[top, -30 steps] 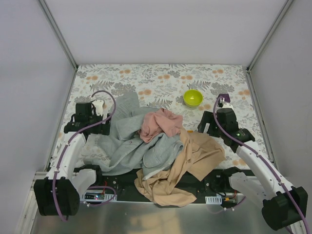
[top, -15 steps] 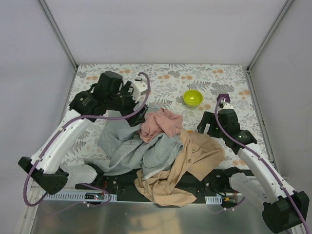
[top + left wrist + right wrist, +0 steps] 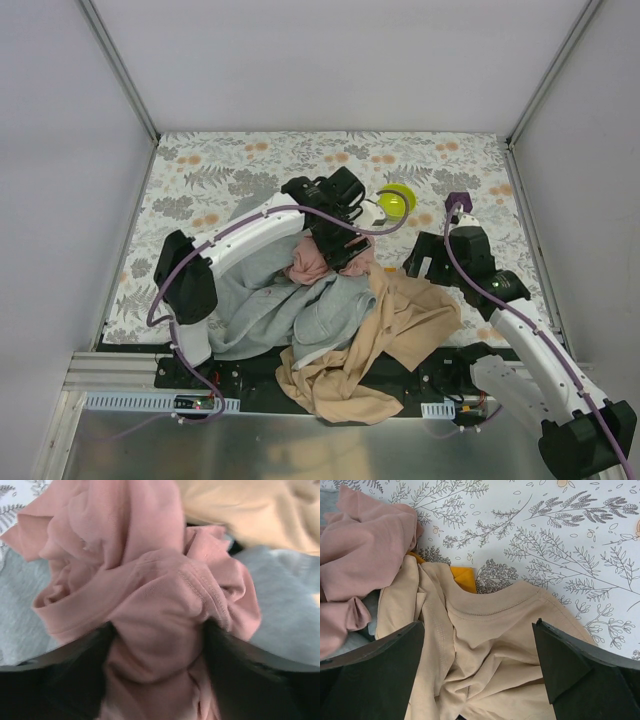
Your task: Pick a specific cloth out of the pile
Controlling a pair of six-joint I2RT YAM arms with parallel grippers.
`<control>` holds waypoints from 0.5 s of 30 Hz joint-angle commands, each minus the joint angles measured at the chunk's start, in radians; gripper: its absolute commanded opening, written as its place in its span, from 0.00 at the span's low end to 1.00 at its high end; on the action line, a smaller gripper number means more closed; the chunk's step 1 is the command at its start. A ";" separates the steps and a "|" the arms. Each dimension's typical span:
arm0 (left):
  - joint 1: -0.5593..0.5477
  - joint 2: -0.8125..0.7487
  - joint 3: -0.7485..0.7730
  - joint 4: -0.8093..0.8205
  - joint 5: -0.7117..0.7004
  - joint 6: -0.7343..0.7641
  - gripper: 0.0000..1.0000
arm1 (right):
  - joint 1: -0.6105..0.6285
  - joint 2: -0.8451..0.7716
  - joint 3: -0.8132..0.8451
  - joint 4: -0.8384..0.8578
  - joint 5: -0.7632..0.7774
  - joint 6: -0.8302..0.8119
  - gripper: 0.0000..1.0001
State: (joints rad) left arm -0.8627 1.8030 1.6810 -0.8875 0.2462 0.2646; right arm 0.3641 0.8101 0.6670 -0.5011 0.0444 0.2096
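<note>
From above, the left gripper [image 3: 340, 254] rests on the pink cloth [image 3: 310, 262] atop the pile [image 3: 270, 300]; the right gripper [image 3: 418, 262] hangs near it. Left wrist: fingers [image 3: 70, 680] spread, straddling a pink fold. Right wrist: fingers [image 3: 370, 675] wide, empty; beside the pink cloth, the cloth [image 3: 463, 576] (one orange-yellow corner) peeks from under the tan cloth [image 3: 490, 645].

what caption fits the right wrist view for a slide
Open right gripper above the tan-beige garment, a corner of bright orange-yellow cloth peeking out beside its collar
</note>
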 commanded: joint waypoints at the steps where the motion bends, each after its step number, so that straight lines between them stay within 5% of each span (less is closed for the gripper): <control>1: 0.002 -0.014 0.030 -0.047 -0.130 0.005 0.48 | -0.004 -0.003 0.009 -0.007 -0.023 0.007 0.99; 3: 0.004 -0.054 0.010 -0.050 -0.185 0.016 0.03 | -0.002 0.003 0.017 -0.008 -0.032 0.005 0.99; 15: 0.250 -0.559 -0.152 -0.119 -0.399 0.122 0.00 | 0.007 0.050 0.077 0.070 -0.308 -0.001 0.99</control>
State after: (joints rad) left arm -0.7036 1.4109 1.5459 -0.9257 -0.0315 0.3290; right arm 0.3645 0.8509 0.6838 -0.5026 -0.1116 0.2085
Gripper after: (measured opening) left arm 0.087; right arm 0.993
